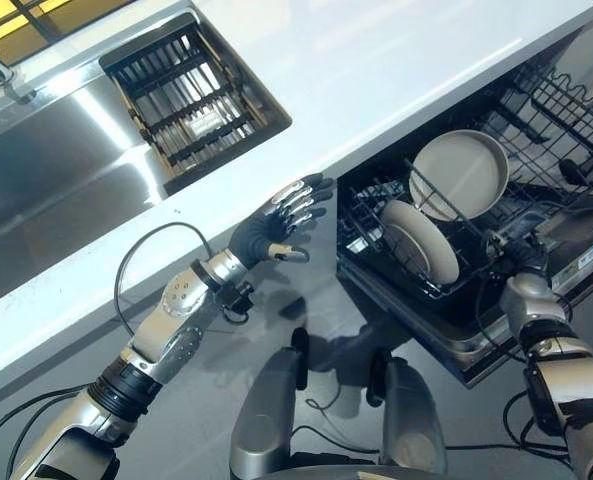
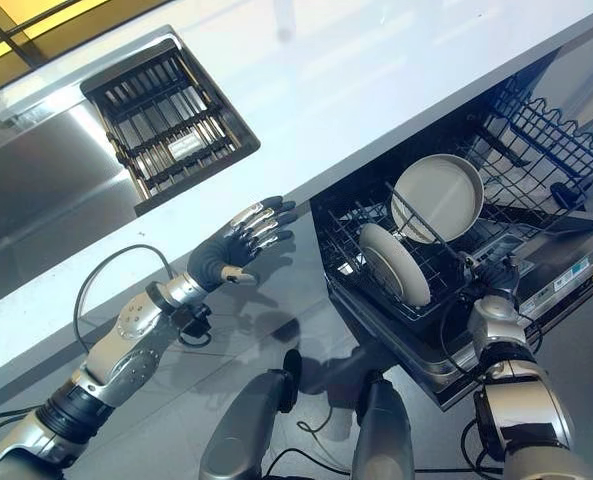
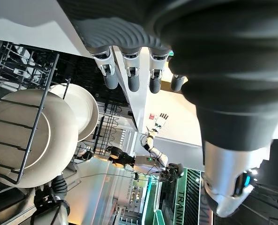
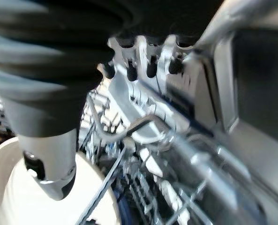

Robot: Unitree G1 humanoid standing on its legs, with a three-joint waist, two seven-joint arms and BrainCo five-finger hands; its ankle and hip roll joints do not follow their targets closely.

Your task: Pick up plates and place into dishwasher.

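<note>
Two cream plates stand on edge in the dishwasher's black wire rack point(image 1: 376, 235), which sits below the front edge of the white counter point(image 1: 396, 60). The nearer plate point(image 1: 419, 240) leans in the front row of tines; the farther plate point(image 1: 460, 172) stands just behind and above it, tilted back.

The left hand point(image 1: 281, 222) hangs in the air beside the counter's edge, to the left of the rack and apart from it, fingers straight and spread, thumb out, holding nothing.

The right hand point(image 2: 498, 275) is at the rack's near right corner, by the open dishwasher door point(image 2: 561, 270). In the right wrist view its fingers point(image 4: 150, 63) reach out relaxed among the rack wires, with the thumb point(image 4: 54, 176) apart over a plate, gripping nothing.

A steel sink point(image 1: 66, 190) lies at the left of the counter, with a dark slatted drain basket point(image 1: 191, 100) set in beside it.
</note>
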